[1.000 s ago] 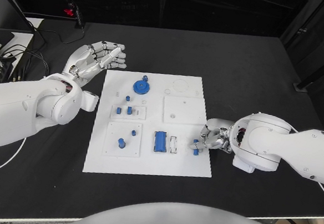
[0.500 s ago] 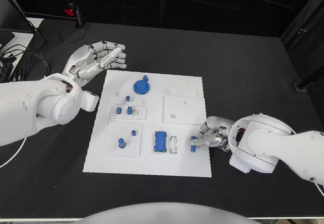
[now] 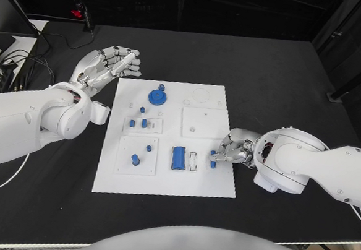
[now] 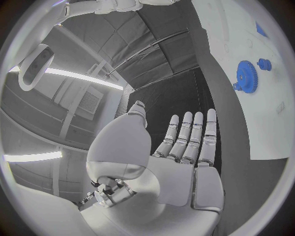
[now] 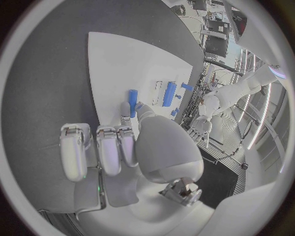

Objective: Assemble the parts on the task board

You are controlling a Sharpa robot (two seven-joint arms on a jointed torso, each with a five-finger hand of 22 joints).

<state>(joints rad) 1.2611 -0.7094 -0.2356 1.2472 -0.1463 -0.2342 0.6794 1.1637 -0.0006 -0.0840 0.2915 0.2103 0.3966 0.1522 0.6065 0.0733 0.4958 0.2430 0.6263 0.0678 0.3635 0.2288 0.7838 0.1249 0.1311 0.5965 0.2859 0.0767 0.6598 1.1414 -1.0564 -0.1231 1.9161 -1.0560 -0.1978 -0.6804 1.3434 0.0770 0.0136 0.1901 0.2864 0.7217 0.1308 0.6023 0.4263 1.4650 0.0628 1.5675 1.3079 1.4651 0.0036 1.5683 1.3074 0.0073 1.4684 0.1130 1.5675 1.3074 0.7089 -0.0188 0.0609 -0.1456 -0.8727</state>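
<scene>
Left hand (image 3: 106, 65) hovers over the black table (image 3: 268, 74) just off the far left corner of the task board (image 3: 164, 182), fingers straight and spread, holding nothing; the left wrist view shows the palm (image 4: 178, 167) flat and bare, with the board edge beside the fingertips.

Board, left column: a blue gear (image 3: 157, 96) near the far edge, with a small blue knob (image 3: 161, 87) just beyond it. Both appear in the left wrist view, gear (image 4: 246, 74) and knob (image 4: 264, 64) side by side. Nearer the robot, a raised white block carries small blue pegs (image 3: 138, 122); a second white block below it carries two more blue pieces (image 3: 137, 158).

Board, middle: a long blue bar (image 3: 177, 158) lies lengthwise, with a narrow white slot (image 3: 193, 161) just to its right. A plain white square plate (image 3: 204, 123) sits beyond them, and a faint ring outline (image 3: 205, 96) lies at the far right corner.

Board, right edge: right hand (image 3: 231, 152) rests over the edge, fingers curled in, pinching a small blue part (image 3: 213, 162) low over the white surface just right of the slot. Right wrist view confirms it: the part (image 5: 132, 96) sits at the fingertips, lengthwise along the board, with the bar (image 5: 169, 94) beyond it. Cannot tell whether the part touches the board.
</scene>
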